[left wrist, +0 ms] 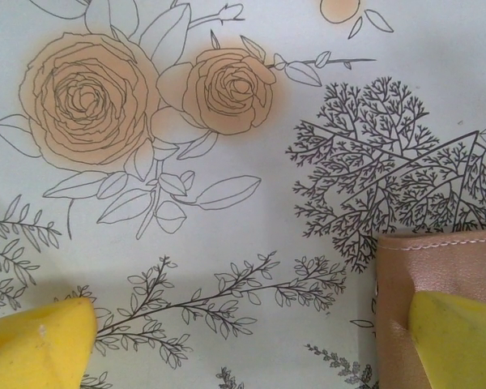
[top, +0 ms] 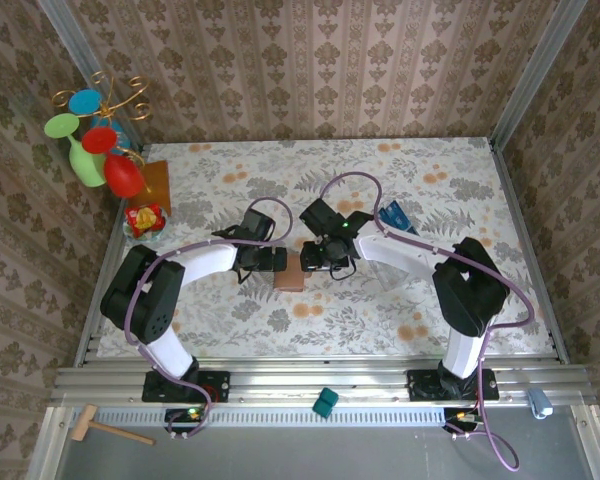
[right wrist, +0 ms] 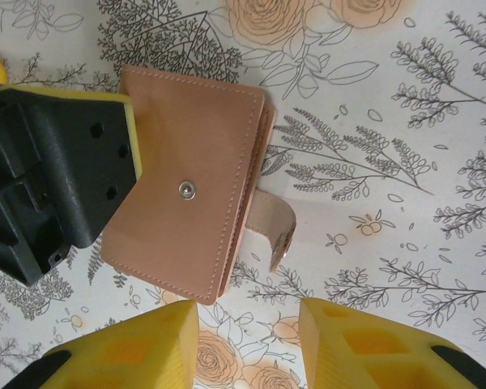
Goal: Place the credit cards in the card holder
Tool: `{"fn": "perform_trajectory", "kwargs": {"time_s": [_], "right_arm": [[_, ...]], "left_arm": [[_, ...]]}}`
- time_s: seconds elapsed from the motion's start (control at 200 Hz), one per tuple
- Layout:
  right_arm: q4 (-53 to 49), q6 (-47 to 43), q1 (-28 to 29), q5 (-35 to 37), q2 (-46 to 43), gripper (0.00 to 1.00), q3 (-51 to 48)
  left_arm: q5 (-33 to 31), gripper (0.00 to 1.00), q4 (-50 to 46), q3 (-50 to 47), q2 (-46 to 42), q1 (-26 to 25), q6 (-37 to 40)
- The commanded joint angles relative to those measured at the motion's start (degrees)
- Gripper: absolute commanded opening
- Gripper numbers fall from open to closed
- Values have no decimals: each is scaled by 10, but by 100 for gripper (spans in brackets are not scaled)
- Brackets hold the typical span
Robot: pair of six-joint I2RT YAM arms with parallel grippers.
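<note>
1. At the middle of the floral worktop (top: 450,190), the card holder (right wrist: 190,186) lies flat and folded. Its snap stud faces up and its strap tab curls loose off one side, unfastened.
2. The left claw (left wrist: 251,332) is spread wide. One yellow fingertip (left wrist: 458,336) lies over the edge of the card holder, and the other sits over bare worktop.
3. In the right wrist view, the left claw's black body and yellow pad are against the side of the card holder opposite the strap.
4. The right claw (right wrist: 247,344) is also apart. The card holder lies just beyond its fingertips, not between them.
5. From above, the two claws close in on the card holder from opposite sides, the left from the left and the right from the right.
6. The credit cards (top: 395,215) show as a blue patch at the rear right, beside the right arm and well apart from the card holder.
</note>
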Motion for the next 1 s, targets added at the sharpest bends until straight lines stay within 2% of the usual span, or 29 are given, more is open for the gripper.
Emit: {"fn": "perform_trajectory", "kwargs": {"time_s": [0.0, 0.35, 0.995], "right_arm": [[-21, 7, -2, 27, 7, 40, -1], [-16, 2, -2, 15, 43, 36, 21], [-15, -1, -5, 11, 52, 11, 40]], "left_arm": [[-42, 100, -25, -21, 18, -1, -8], [-41, 100, -22, -20, 26, -6, -9], [-37, 100, -17, -20, 32, -8, -8]]}}
